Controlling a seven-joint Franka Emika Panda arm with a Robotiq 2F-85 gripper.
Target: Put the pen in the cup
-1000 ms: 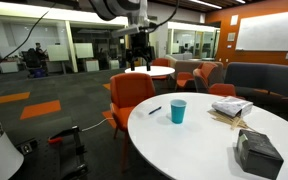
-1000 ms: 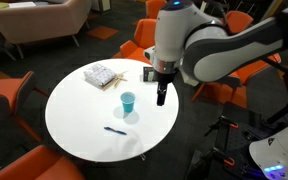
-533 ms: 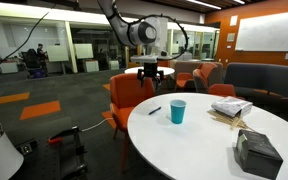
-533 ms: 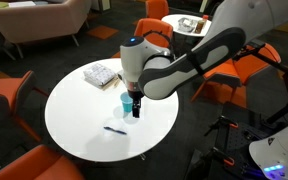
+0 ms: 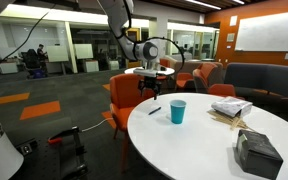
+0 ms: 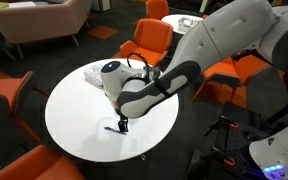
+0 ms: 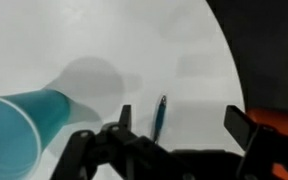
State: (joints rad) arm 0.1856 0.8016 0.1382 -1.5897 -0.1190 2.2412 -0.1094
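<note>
The pen (image 7: pixel 160 117) is a thin dark stick lying flat on the white round table (image 5: pixel 199 140). It also shows in both exterior views (image 5: pixel 155 110) (image 6: pixel 112 129). The teal cup (image 5: pixel 177 111) stands upright just beside it and fills the lower left of the wrist view (image 7: pixel 24 115). In an exterior view the arm hides the cup. My gripper (image 7: pixel 184 125) is open and empty, well above the table. In the wrist view the pen shows between its fingers, nearer the left finger (image 7: pixel 125 118). The gripper also shows in both exterior views (image 5: pixel 151 95) (image 6: pixel 122 124).
A black box (image 5: pixel 256 152), a stack of papers (image 5: pixel 229 107) and pale wooden sticks (image 5: pixel 227 120) lie on the table's far side from the pen. Orange chairs (image 5: pixel 132 95) (image 6: pixel 152 40) ring the table, and the table edge is close to the pen.
The arm has swung and come down over the pen. The gripper is now much lower, with its open fingers still well above the pen.
</note>
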